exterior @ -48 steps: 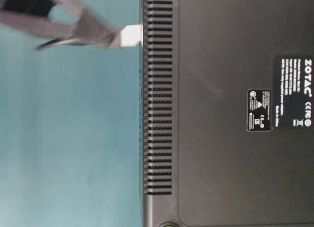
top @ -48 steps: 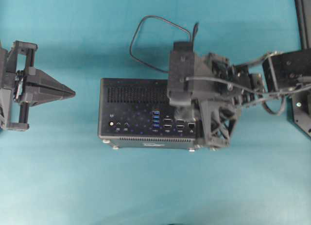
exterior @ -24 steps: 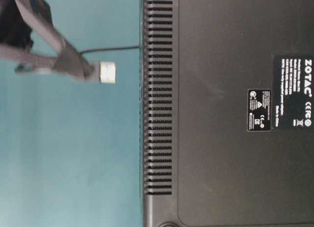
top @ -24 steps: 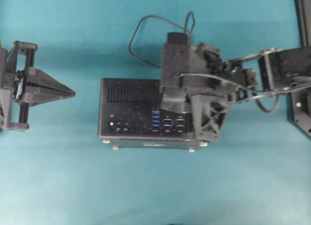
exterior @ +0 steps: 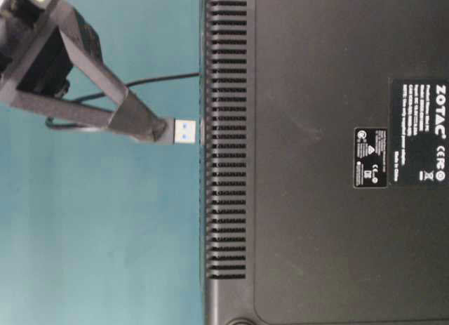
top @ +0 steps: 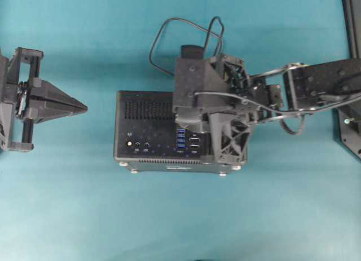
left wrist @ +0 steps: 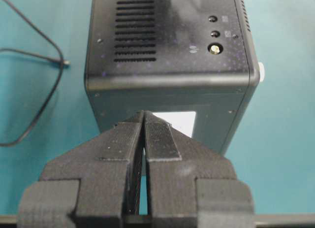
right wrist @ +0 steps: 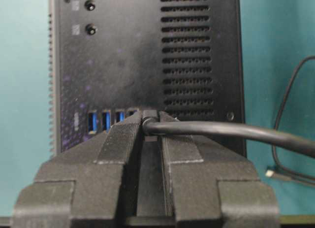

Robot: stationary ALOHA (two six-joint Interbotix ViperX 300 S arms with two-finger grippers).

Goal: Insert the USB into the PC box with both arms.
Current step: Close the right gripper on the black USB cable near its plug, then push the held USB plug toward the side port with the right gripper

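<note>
Right claw [right wrist: 147, 120] clamped on USB [exterior: 184, 130] plug, tip at PC box [top: 152, 131] ports, left claw [left wrist: 143, 120] closed, empty, apart

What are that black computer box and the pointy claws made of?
PC box: looks like painted metal or hard plastic, matte black with punched vent slots. Right gripper, shut on the USB, and left gripper: seemingly printed plastic, dull black, ribbed pads.

PC box [top: 148, 125] is showing matt black metal-looking panels, faintly speckled, with glossy blue ports. USB [exterior: 184, 131] plug is looking like shiny metal with a blue insert, its cable smooth black rubbery. Right gripper [right wrist: 149, 120] fingers beside the box are looking like ridged matt black plastic. Tabletop [top: 67, 204] is looking like smooth matt teal.
</note>
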